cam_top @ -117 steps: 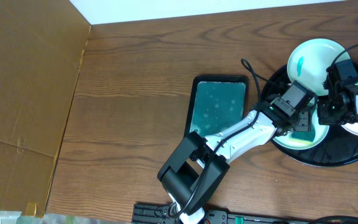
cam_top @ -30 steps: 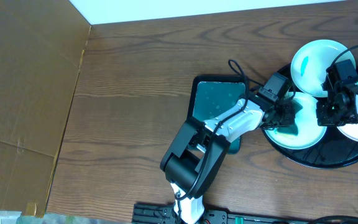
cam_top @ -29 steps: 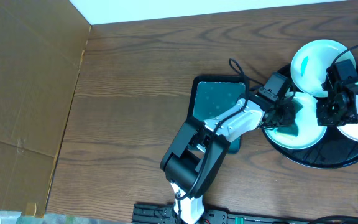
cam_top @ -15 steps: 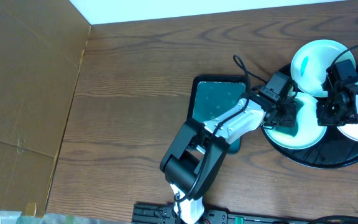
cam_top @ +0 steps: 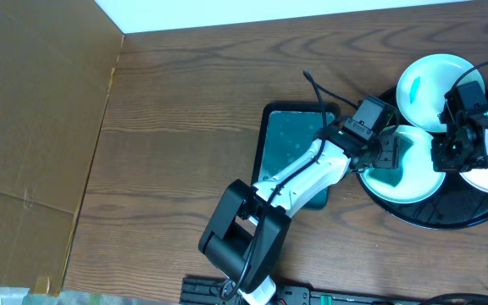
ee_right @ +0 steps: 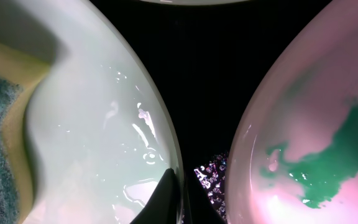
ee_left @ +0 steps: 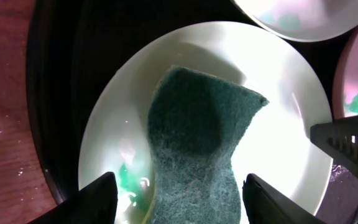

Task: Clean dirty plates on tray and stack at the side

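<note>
Overhead, the bench [cam_top: 185,127] carries the round black tray [cam_top: 447,213] at 3 o'clock, three white plates [cam_top: 430,80] on it. A green sponge [ee_left: 197,143] lies on the 9 o'clock plate between the spread left jaws; the right jaws, pressed together, meet its rim.

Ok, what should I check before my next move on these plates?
1. The left gripper open above the sponge: ok.
2. The sponge lying in the middle plate: ok.
3. The right gripper shut on the middle plate's rim: ok.
4. The middle plate clean: not ok, turquoise residue beside the sponge.
5. The right plate clean: not ok, green smear.
6. Plates stacked off the round black tray: not ok, all three sit on it.
</note>
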Motion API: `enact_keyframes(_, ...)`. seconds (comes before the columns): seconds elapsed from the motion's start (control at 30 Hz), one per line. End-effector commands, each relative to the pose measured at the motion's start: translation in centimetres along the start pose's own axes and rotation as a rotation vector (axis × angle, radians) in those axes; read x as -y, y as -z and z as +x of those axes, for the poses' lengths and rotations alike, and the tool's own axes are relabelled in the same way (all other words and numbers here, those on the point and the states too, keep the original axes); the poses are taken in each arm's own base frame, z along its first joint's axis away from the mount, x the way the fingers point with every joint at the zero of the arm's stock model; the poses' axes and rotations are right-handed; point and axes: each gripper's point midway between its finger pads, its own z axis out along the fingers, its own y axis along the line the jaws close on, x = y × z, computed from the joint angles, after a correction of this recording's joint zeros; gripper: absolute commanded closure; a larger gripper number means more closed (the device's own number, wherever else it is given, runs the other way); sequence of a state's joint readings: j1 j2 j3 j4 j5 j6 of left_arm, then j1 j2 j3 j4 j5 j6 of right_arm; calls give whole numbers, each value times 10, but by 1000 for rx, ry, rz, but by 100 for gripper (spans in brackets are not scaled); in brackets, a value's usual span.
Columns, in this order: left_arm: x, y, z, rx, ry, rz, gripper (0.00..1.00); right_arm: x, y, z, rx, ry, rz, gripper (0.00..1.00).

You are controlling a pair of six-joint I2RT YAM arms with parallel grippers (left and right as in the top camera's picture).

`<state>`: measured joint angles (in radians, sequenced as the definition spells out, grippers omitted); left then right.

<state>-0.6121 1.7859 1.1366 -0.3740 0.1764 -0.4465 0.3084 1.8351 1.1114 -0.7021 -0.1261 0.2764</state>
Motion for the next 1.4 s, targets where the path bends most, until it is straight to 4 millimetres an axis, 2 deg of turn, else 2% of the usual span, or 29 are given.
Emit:
enact_keyframes(0.0,-1,-7,13,-27,-27,-26,35,0,-1,-1,3,20,15,97)
enact_keyframes(0.1,10,-10,23,-42,-59,-18,41,0,-1,-1,3,20,15,97)
enact_keyframes(0.2,20,-11,30,-42,-93,-22,43,0,-1,-1,3,20,15,97)
enact_keyframes(0.27,17,-11,28,-17,-109,-68,43,0,-1,-1,3,20,15,97)
enact_keyframes(0.5,11,-11,23,17,-118,-117,56,0,-1,0,-1,20,16,98)
enact_keyframes(0.63,2,-13,20,39,-119,-166,57,0,-1,0,-1,19,16,98)
enact_keyframes(0.93,-4,-33,26,10,-121,-186,57,0,-1,0,-1,19,16,98)
enact_keyframes(1.17,-3,-33,26,13,-122,-182,67,0,-1,0,0,19,16,98)
enact_keyframes(1.37,0,-34,27,10,-125,-174,66,0,-1,0,0,19,16,98)
